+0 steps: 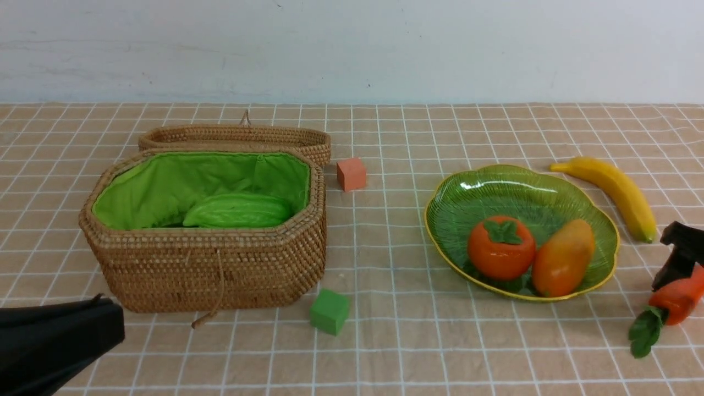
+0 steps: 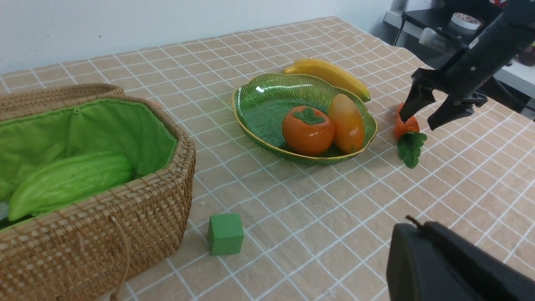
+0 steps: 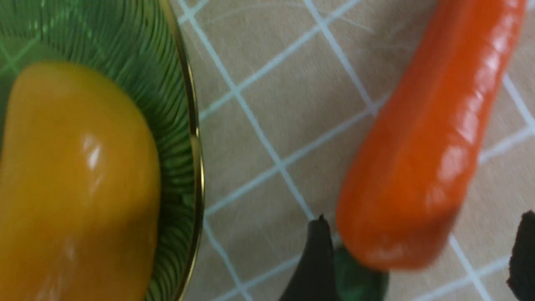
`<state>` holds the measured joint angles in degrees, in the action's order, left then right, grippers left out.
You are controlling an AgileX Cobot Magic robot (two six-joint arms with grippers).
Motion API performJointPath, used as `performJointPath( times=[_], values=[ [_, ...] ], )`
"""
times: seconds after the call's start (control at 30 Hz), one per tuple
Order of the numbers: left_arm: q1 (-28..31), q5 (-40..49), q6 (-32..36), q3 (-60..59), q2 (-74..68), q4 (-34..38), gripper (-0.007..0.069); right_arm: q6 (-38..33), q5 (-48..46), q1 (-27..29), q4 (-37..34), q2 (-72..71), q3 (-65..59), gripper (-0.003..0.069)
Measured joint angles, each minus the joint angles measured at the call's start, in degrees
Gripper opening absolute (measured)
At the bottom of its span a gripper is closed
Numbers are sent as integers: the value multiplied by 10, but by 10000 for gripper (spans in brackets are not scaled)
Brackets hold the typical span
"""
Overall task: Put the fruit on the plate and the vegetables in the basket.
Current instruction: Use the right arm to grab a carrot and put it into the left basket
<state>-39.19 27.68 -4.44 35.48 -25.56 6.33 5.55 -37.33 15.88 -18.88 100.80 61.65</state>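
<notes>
A: Front view, lower right: right gripper (image 1: 677,269) hangs spread over the carrot (image 1: 679,300) on the bench (image 1: 385,341); banana (image 1: 610,190) lies outside the plate (image 1: 437,242).
B: Left wrist view, lower right: left gripper (image 2: 434,255), clenched or not, cannot tell.
A: Right wrist view, blurry: glossy carrot perhaps off-centre; closing could squirt it away.

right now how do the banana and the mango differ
The banana lies on the tablecloth outside the plate; the mango sits in the plate. The banana is long, slim and yellow; the mango is plump and orange-yellow. Both are glossy fruit.
</notes>
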Motion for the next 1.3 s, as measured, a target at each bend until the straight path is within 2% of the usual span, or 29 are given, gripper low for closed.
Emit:
performJointPath(
  times=[0.2,0.4,0.63,0.73,0.83,1.0,1.1,1.17,1.2,1.23,1.27,1.3],
  values=[
    [0,3,0,0,0,5,-13,-7,-23,1,1,79,63,517],
    [0,16,0,0,0,5,-11,-7,-65,1,26,87,84,371],
    [0,24,0,0,0,5,-8,19,-189,-18,32,3,131,374],
    [0,19,0,0,0,5,-8,25,-191,-90,-6,-40,182,374],
    [0,15,0,0,0,5,-8,26,-172,-152,-32,-17,235,374],
    [0,18,0,0,0,5,-8,21,-179,-195,-42,34,294,374],
    [0,24,0,0,0,2,-8,-38,-180,-251,-50,43,331,374],
    [0,24,0,0,0,-9,-8,-174,-172,-327,-70,46,378,374],
    [0,24,0,0,0,-9,-8,-189,-170,-334,-71,46,382,374],
    [0,24,0,0,0,-12,-8,-270,-165,-369,-78,48,403,374],
    [0,24,0,0,0,-14,-8,-393,-156,-416,-86,53,430,374],
    [0,25,0,0,0,-16,-8,-480,-149,-448,-91,59,446,374]
  ],
)
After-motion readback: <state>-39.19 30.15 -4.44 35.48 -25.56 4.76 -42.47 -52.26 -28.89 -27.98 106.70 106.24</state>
